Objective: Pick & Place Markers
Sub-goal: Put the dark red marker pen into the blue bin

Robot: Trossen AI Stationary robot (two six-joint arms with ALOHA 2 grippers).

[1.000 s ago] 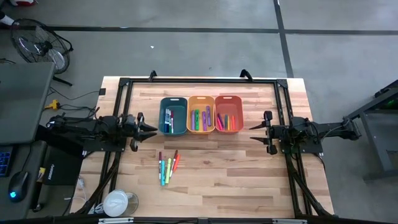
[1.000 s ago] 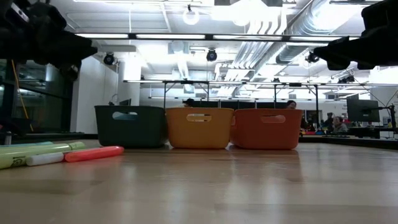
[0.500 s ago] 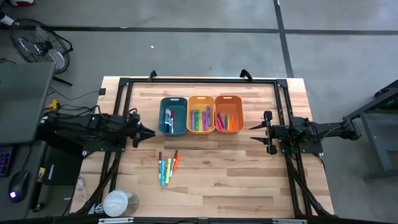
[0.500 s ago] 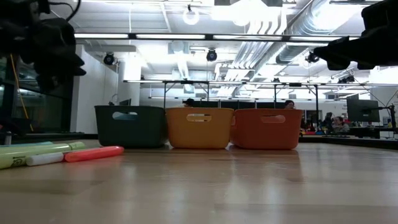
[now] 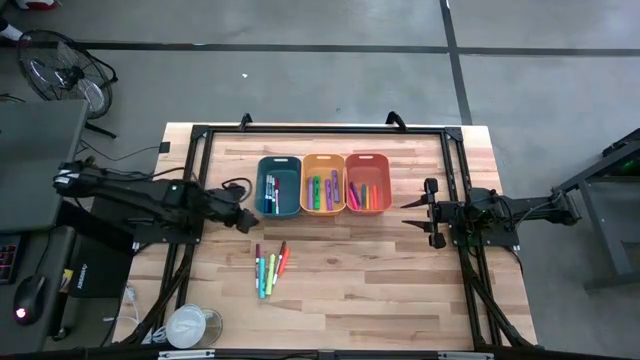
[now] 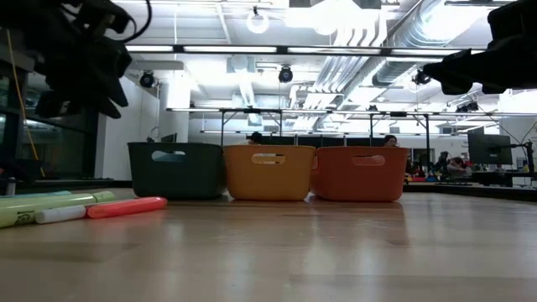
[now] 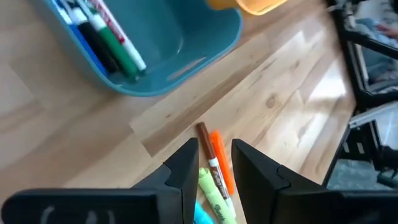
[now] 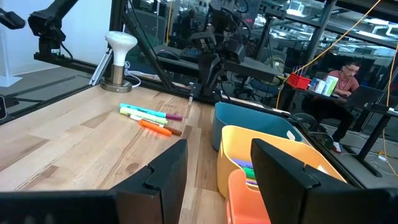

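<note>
A few loose markers (image 5: 268, 265) (green, cyan, orange, brown) lie flat on the wooden table near its front, also seen in the low view (image 6: 84, 207). More markers lie inside the teal bin (image 5: 279, 160), the yellow-orange bin (image 5: 323, 158) and the orange bin (image 5: 367, 157). My left gripper (image 5: 247, 220) is open and tipped downward above the table. It sits between the teal bin's near-left corner and the loose markers (image 7: 214, 174), touching nothing. My right gripper (image 5: 404, 213) is open and waits level, to the right of the orange bin.
A black frame rail (image 5: 320, 130) runs around the table's far and side edges. A white round-topped stand (image 5: 190, 325) sits at the near-left corner. Bare wood lies between the loose markers and my right gripper. A person (image 8: 348, 74) sits in the room beyond.
My left gripper has moved a little toward the near edge and the loose markers. It has tipped from level to pointing downward. The markers and bins have stayed in place.
</note>
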